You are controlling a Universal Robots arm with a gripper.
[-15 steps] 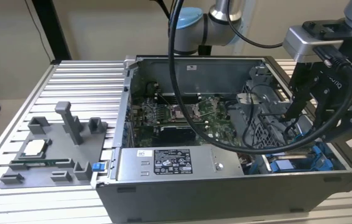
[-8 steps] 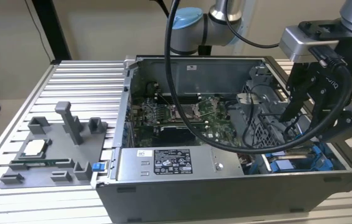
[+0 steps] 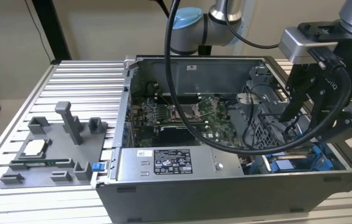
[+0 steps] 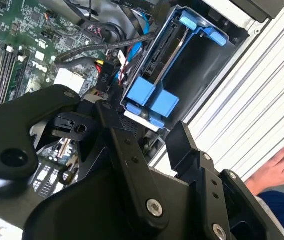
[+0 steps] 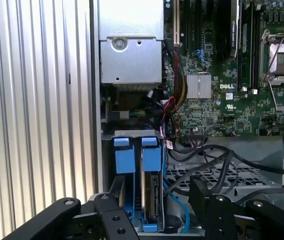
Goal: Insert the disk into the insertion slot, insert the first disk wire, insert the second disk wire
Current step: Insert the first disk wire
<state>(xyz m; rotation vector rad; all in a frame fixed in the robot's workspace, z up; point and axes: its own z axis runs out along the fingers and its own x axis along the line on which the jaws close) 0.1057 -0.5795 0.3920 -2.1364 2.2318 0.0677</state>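
Wide-open hand, holding nothing, hangs near the disk and could snag the loose black wires nearby.

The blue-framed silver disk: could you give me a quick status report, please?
Black two-finger gripper open, empty. Silver disk in blue plastic carrier sits in grey metal insertion slot. Loose black cables bunched beside slot.

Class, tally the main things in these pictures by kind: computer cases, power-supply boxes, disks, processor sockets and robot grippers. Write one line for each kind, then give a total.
Open PC case: 1
Grey power-supply box: 1
Disk in its blue carrier: 1
CPU socket: 1
Gripper: 1
Total: 5
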